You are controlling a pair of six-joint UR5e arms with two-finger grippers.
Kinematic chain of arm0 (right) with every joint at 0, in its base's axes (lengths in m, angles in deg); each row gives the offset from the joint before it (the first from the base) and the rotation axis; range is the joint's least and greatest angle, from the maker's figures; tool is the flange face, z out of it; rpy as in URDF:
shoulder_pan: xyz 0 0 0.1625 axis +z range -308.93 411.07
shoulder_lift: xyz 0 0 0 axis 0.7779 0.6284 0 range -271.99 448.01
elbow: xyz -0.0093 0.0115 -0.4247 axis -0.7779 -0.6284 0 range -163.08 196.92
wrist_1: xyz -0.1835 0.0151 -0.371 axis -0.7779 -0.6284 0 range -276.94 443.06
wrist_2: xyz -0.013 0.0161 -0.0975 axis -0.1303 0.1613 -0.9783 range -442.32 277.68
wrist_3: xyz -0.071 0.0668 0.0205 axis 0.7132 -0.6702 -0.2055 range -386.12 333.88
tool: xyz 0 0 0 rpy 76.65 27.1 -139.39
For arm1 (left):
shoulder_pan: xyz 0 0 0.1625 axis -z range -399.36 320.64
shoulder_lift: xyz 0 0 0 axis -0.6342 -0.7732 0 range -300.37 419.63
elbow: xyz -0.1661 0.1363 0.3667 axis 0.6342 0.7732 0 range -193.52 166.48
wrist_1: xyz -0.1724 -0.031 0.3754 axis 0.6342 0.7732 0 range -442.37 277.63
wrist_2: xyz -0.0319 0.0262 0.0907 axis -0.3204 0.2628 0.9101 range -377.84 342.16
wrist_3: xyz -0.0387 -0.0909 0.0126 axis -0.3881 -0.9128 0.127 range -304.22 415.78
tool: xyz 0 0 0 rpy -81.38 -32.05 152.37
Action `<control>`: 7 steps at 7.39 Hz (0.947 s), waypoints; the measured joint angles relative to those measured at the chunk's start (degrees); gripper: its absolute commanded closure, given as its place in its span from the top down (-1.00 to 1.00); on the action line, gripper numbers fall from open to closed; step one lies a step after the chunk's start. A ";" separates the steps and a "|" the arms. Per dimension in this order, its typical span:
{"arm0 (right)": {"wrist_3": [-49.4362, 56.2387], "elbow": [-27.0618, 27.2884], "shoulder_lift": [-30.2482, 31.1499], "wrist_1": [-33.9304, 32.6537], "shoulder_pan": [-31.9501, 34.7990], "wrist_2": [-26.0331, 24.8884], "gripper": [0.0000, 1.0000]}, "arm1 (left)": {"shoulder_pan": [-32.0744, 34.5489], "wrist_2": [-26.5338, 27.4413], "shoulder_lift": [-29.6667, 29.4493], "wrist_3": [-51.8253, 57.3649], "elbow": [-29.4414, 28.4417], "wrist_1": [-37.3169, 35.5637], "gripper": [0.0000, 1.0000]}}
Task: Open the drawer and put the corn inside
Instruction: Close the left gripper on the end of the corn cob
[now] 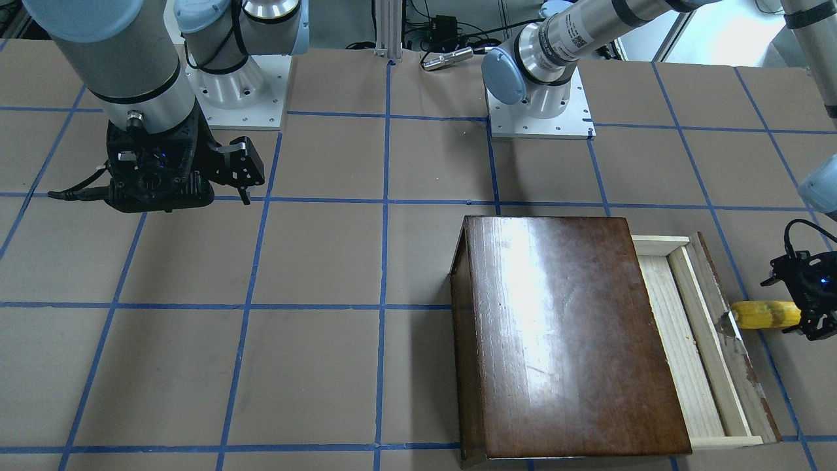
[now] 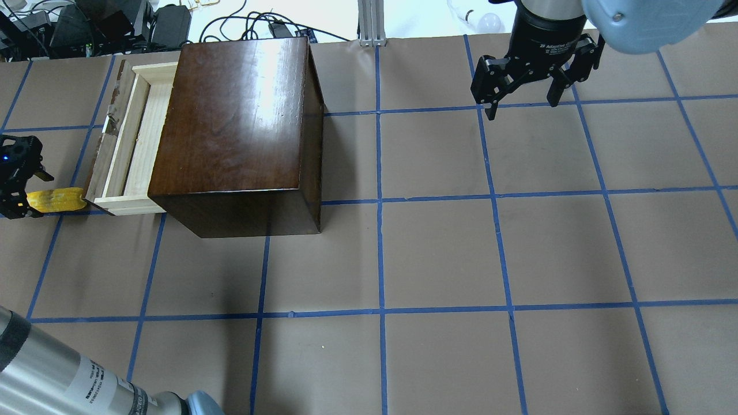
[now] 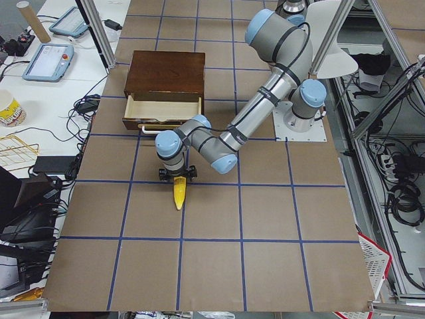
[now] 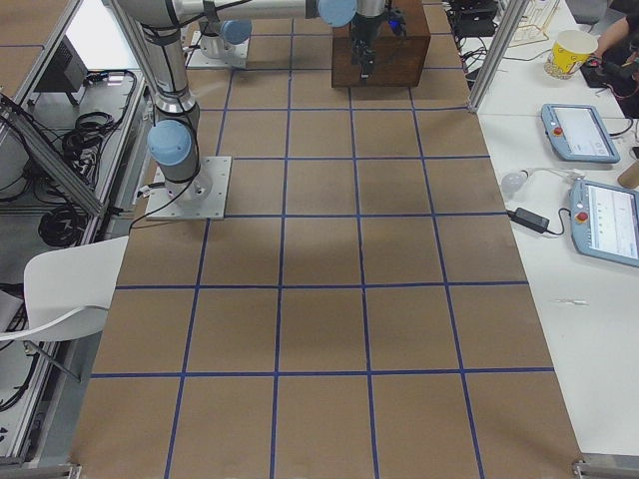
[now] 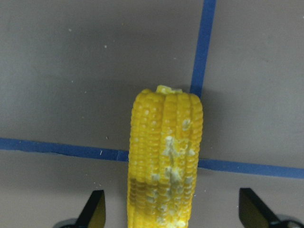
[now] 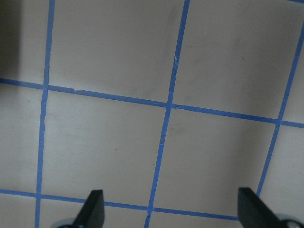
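The drawer [image 2: 135, 138] of the dark-brown box [image 2: 230, 115] is pulled out, and its pale tray [image 1: 680, 347] shows no contents. The yellow corn [image 5: 166, 161] sits just outside the drawer's worn front panel [image 1: 726, 314]. It also shows in the overhead view [image 2: 57, 200] and the exterior left view [image 3: 178, 194]. My left gripper [image 2: 23, 199] is open, with its fingertips [image 5: 95, 209] wide apart on either side of the corn and not touching it. I cannot tell whether the corn's far end rests on the table. My right gripper [image 2: 523, 106] is open and empty, far from the box.
The table is brown paper with a grid of blue tape lines [image 2: 380, 202]. The two arm bases [image 1: 539, 104] stand at the robot's edge. Tablets and a cup [image 4: 574, 50] lie on side benches beyond the table.
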 measured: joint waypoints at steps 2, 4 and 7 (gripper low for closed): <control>0.02 0.00 0.00 0.02 0.00 0.00 1.00 | -0.03 -0.19 -1.45 2.87 -0.05 -2.22 0.91; 0.02 0.00 0.00 0.02 0.00 0.00 1.00 | -0.06 -0.21 -2.02 4.49 0.02 -3.12 0.30; 0.06 0.00 0.00 0.00 0.00 0.00 1.00 | -0.41 -0.37 -2.13 5.61 -0.02 -3.27 -1.00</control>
